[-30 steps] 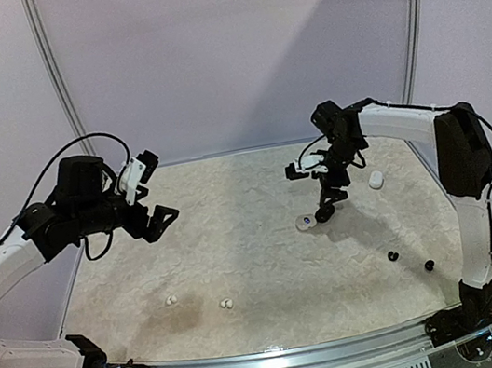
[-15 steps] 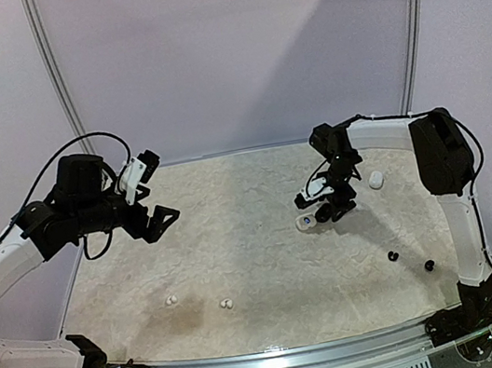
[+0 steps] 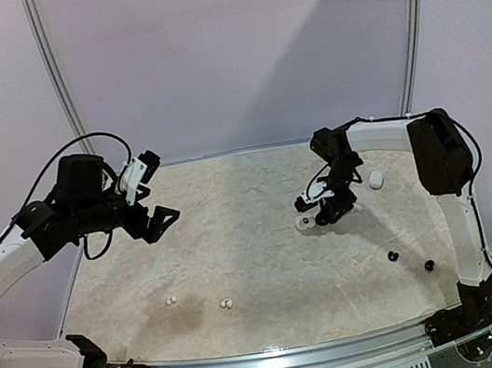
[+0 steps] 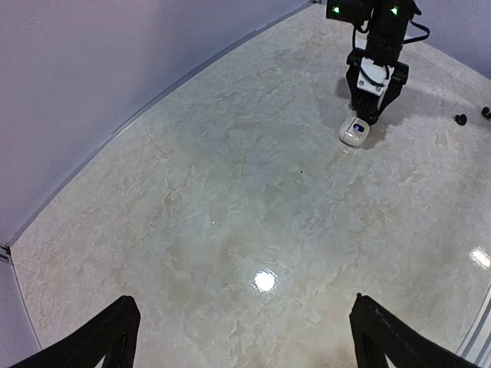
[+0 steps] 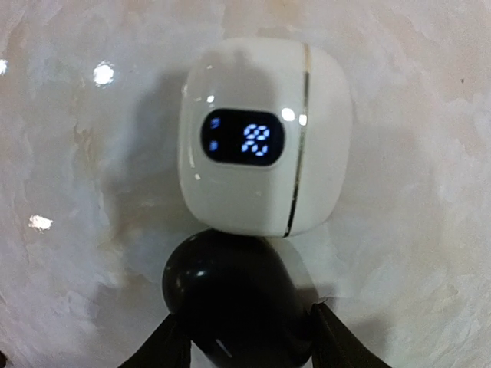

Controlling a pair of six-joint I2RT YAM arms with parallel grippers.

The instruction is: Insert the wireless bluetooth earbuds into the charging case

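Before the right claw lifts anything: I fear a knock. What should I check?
1. The right claw straddles the black case: ok.
2. Its grip is firm: cannot tell.
3. The black case is apart from the white case: not ok, they touch.
4. The white case is open for buds: not ok, lid shut, display lit.
5. The left claw is open, off to the left: ok.
6. The white buds and black buds lie loose, far from both claws: ok.

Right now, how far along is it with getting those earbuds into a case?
Barely started. Nothing looks inserted: black buds and white buds lie loose on the table. In hand: the right claw straddles a black rounded case beside the white case with the lit display. The left claw hangs open, empty. Left: every visible bud.
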